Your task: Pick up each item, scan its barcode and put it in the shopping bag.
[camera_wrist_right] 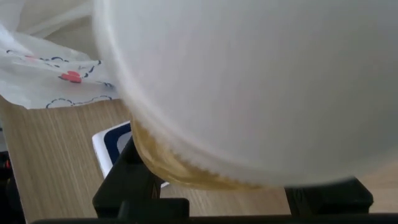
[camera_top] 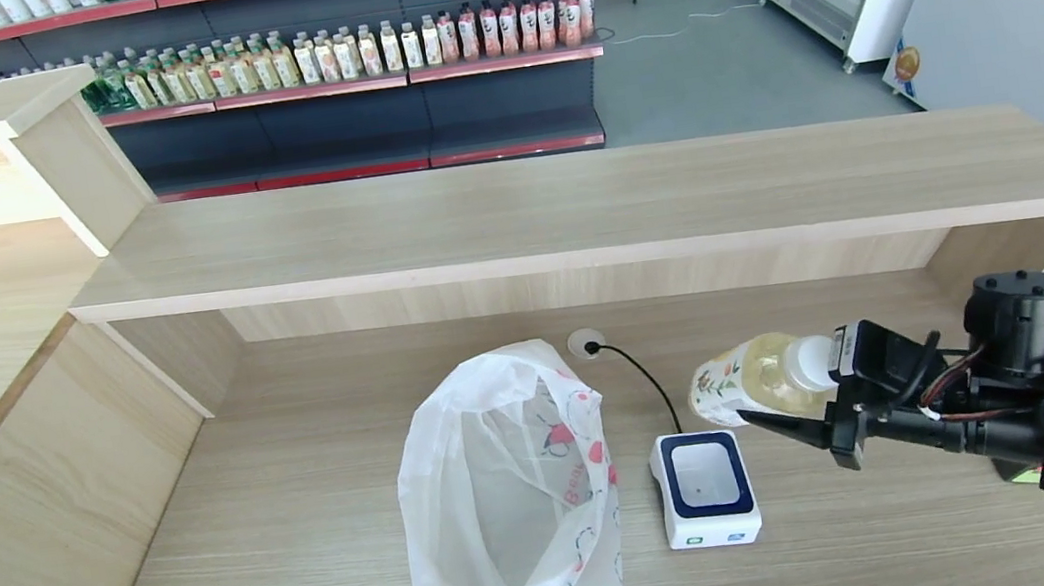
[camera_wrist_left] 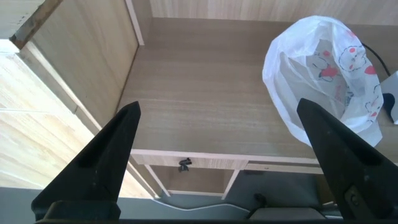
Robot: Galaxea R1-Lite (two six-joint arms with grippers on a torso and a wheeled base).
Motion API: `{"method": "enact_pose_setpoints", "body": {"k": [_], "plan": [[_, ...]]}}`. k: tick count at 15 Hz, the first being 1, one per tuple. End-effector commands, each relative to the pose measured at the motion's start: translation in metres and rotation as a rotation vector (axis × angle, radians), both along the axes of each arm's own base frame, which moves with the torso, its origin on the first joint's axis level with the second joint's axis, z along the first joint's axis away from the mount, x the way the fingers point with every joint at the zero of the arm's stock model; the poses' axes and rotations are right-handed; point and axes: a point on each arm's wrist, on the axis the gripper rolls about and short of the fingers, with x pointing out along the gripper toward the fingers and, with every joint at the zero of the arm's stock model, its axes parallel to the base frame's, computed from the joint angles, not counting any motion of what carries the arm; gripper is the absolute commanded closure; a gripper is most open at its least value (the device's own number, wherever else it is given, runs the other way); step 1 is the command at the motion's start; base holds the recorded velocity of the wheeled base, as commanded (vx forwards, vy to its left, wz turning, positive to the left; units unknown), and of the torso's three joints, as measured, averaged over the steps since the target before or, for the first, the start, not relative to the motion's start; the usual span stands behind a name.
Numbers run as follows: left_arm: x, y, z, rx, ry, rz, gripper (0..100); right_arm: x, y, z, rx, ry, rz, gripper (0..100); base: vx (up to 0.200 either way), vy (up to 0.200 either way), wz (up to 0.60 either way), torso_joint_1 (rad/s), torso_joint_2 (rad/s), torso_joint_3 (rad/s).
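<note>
1. The right gripper (camera_top: 781, 402) is clamped on the bottle (camera_top: 744, 373). One dark finger runs along the near side of the bottle in the head view. In the right wrist view, black fingers (camera_wrist_right: 127, 183) stand on either side of it.
2. The bottle is clear plastic filled with a pale yellow drink. It has a white ribbed cap and a light label printed with small flowers and leaves. It lies on its side in the grip, with the cap end towards the wrist and the base towards the robot's left.
3. In the right wrist view the cap (camera_wrist_right: 249, 81) sits very close to the lens, with a band of yellow liquid below it.
4. The bottle is held off the wooden counter (camera_top: 290, 525), above and just behind the scanner (camera_top: 705, 488) on its right side. I cannot tell whether a barcode faces the scanner.
5. The scanner is a small white box with a dark blue window, lying flat on the counter. A black cable (camera_top: 646, 379) runs from it to a round hole (camera_top: 586, 340) near the back wall.
6. Just left of the scanner stands the shopping bag (camera_top: 454, 504). It is thin white plastic with red and pink prints, and its mouth gapes upward.
7. The left gripper (camera_wrist_left: 217, 155) has its two black fingers spread wide with nothing between them. It is above the counter's near edge, with the bag off to one side.
8. Beyond the raised ledge (camera_top: 572, 211) are shelves of bottled drinks (camera_top: 349, 53) and white chest freezers (camera_top: 1002, 28).
</note>
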Motion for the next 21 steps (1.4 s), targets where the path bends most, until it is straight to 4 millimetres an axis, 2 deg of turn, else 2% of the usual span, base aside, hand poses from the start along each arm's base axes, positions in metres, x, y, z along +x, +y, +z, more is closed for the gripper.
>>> {"method": "enact_pose_setpoints", "body": {"k": [1,6,13,21], "plan": [[0.0,0.0,0.0,0.0,0.0,0.0,0,0.008,-0.001,-0.019,-0.013,0.047,0.016,100,0.0,0.0,0.0,0.0,0.0,0.0],[0.0,0.0,0.0,0.0,0.0,0.0,0,0.013,0.003,-0.039,-0.107,-0.028,0.121,100,0.0,0.0,0.0,0.0,0.0,0.0],[0.0,0.0,0.0,0.0,0.0,0.0,0,0.028,0.012,-0.054,-0.126,-0.03,0.153,100,0.0,0.0,0.0,0.0,0.0,0.0],[0.0,0.0,0.0,0.0,0.0,0.0,0,0.048,0.018,-0.06,-0.128,-0.074,0.185,100,0.0,0.0,0.0,0.0,0.0,0.0]]}}
